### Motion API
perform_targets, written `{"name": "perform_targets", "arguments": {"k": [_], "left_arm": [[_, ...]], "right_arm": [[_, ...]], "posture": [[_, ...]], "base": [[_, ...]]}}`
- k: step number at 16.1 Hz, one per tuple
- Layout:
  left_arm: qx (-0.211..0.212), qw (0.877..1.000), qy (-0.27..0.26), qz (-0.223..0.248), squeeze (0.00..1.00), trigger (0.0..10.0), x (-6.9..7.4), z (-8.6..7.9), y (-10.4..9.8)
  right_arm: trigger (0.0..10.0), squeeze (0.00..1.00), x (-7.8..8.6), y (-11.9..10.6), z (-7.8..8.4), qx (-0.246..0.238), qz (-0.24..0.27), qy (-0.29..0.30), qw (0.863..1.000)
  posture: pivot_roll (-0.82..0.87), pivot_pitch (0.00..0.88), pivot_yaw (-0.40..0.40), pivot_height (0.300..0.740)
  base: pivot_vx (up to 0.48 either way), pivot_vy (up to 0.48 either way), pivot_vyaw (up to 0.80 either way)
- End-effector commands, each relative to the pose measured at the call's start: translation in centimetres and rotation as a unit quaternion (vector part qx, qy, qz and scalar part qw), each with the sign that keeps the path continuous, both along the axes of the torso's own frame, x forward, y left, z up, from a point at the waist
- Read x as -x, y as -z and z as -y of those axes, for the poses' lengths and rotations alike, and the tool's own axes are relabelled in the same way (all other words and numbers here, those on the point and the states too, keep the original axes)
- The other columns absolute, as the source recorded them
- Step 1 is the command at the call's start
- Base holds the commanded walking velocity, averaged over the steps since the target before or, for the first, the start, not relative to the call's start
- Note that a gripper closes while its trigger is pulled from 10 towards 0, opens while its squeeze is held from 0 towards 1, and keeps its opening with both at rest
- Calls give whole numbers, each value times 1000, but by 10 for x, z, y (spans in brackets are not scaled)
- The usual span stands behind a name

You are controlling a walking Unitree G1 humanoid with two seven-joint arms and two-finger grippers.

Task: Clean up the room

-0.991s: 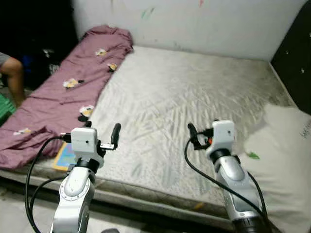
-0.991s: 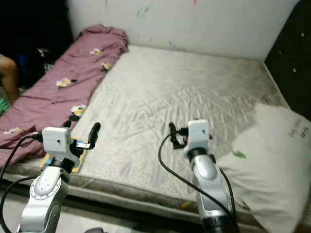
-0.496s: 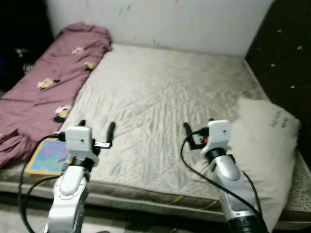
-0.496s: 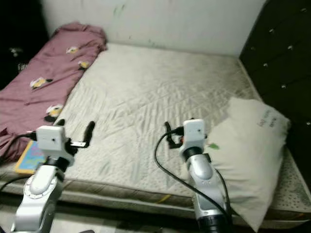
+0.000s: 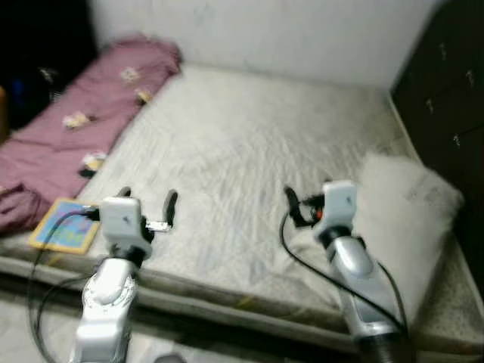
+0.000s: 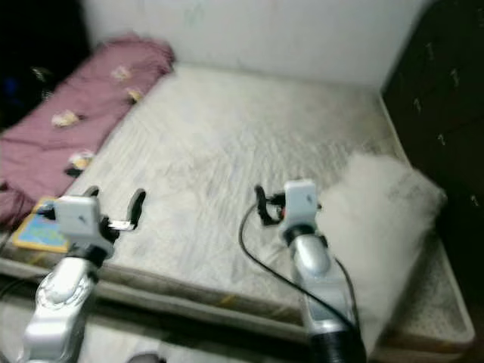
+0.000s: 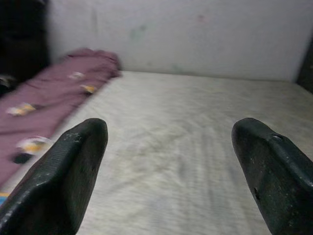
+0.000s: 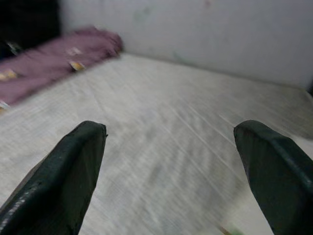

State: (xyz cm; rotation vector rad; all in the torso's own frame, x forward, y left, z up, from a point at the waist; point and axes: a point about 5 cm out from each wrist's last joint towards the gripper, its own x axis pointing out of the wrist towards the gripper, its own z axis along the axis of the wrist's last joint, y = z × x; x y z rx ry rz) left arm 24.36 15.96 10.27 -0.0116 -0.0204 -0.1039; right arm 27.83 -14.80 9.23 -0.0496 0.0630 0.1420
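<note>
A bare grey mattress [image 5: 249, 144] lies before me. Along its left side lies a crumpled maroon blanket [image 5: 72, 128] with small yellow prints, also in the left wrist view [image 7: 54, 93]. A colourful book [image 5: 64, 233] rests at the near left corner. A white pillow [image 5: 408, 208] lies on the right side. My left gripper [image 5: 148, 203] hovers open over the near left edge, nothing between its fingers [image 7: 73, 166]. My right gripper [image 5: 308, 204] is held open over the mattress just left of the pillow, its fingers [image 8: 63, 176] wide apart.
A dark padded headboard [image 5: 446, 83] stands along the right side of the bed. A pale wall [image 5: 265, 34] closes off the back. The mattress's near edge [image 5: 227, 299] runs across in front of me, with floor below. The head views are blurred.
The camera swung right, then slightly back left and has blurred; a person's knee at the far left has left the picture. Both arms keep the same pose with fingers apart.
</note>
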Motion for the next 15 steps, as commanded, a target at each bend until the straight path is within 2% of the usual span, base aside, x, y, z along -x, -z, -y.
{"name": "perform_targets", "arguments": {"k": [1,4,7,10,13,15], "left_arm": [[-13,1000,-3,6,0,10000,-2,-3,-4],[-12,1000,-3,6,0,10000,-1,-3,-4],[-12,1000,-5,6,0,10000,-1,-2,-4],[-9,1000,-5,6,0,10000,-1,-2,-3],[-12,1000,-3,6,0,10000,-2,-2,-3],[-12,1000,-1,7,0,10000,-2,-2,-4]], "right_arm": [[10000,0,-3,-4,2,-3,8,6,1000],[10000,0,-3,-4,2,-2,8,5,1000],[10000,0,-3,-4,3,-2,6,6,1000],[10000,0,-3,-4,3,-2,6,6,1000],[10000,0,-3,-4,3,-2,6,6,1000],[10000,0,-3,-4,3,-2,6,6,1000]], "posture": [[7,0,-31,740],[7,0,-31,740],[7,0,-32,740],[6,0,-32,740],[5,0,-32,740],[6,0,-33,740]], "base": [[0,-270,0],[0,-271,0],[0,0,0],[0,0,-594],[0,0,0],[0,-347,0]]}}
